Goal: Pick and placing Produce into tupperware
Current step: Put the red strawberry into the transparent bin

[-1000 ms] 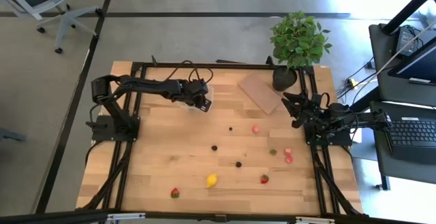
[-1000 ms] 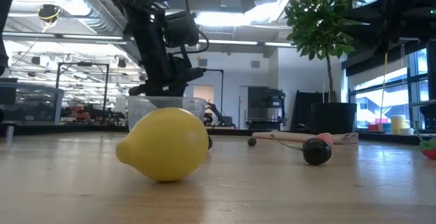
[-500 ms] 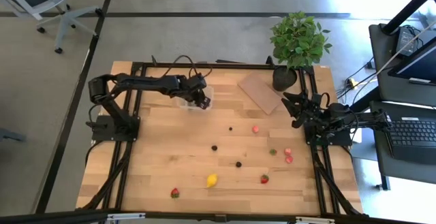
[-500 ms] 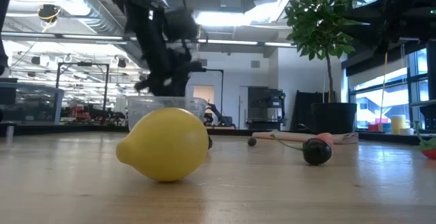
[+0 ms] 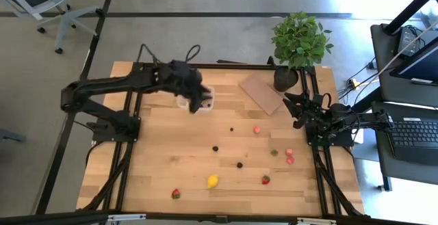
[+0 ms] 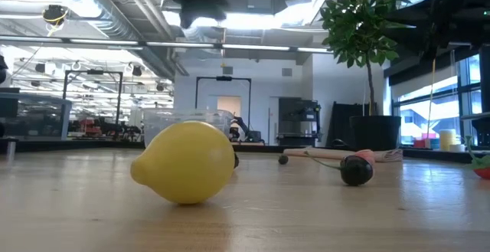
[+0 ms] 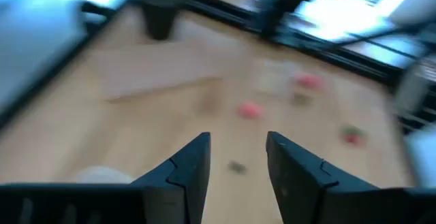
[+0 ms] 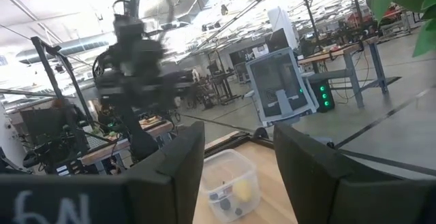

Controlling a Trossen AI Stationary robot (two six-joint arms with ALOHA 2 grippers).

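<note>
Over tub: we see left gripper (image 5: 198,104) above tupperware (image 5: 203,99) at table's (image 5: 157,163) far side, fingers (image 7: 187,169) apart, nothing btwn them.
Right edge: we see right gripper (image 5: 295,110) parked nr plant (image 5: 300,40), fingers (image 8: 178,157) apart, empty.
Tub contents: we make out a yellow pc + dark bits.
Loose produce: lemon (image 5: 213,181), strawberries (image 5: 265,180), dark berries (image 5: 239,164) scattered on front half, well apart from tub.

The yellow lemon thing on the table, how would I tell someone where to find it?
Start at the wooden table seen from above and go to its near edge, away from the potted plant. The lemon lies there between two red strawberries, roughly midway along that edge. It is the only yellow piece out on the wood, and bigger than the berries around it.
</note>
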